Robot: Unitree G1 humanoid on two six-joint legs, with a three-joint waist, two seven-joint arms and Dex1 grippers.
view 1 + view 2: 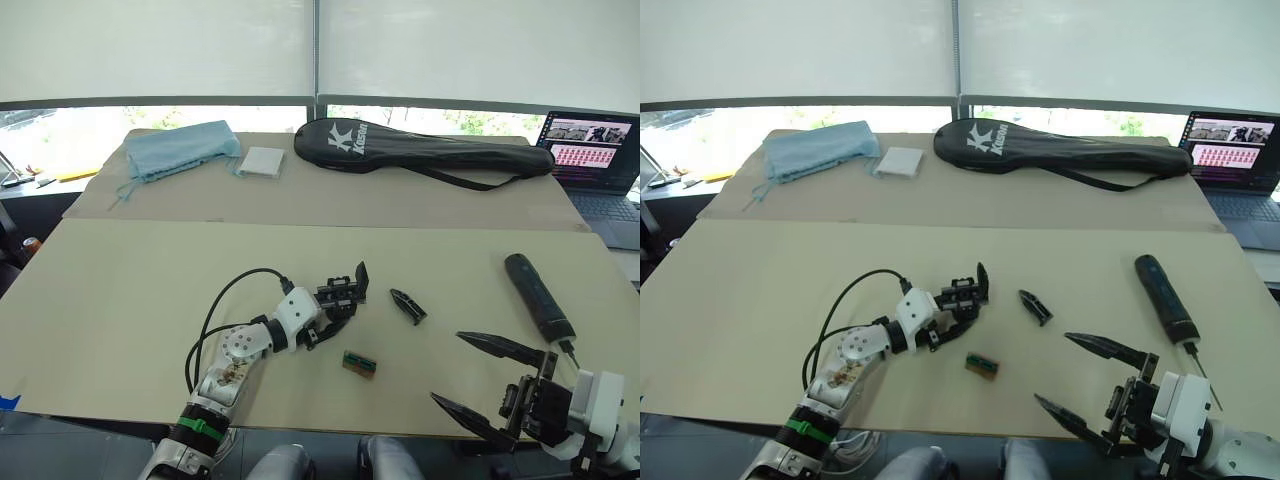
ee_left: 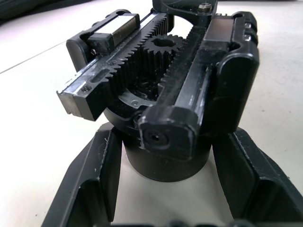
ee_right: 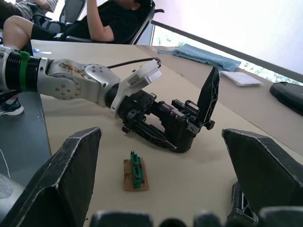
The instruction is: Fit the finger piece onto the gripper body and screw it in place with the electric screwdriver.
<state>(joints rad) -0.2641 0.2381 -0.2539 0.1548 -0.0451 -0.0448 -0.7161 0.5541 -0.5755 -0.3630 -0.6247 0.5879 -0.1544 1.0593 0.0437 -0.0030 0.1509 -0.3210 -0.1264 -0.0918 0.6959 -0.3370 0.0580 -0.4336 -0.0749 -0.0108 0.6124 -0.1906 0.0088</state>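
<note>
We see the left gripper clamped around the gripper body on the counter; the finger piece lies just right of it, the electric screwdriver farther right, above the right gripper, jaws spread wide
</note>
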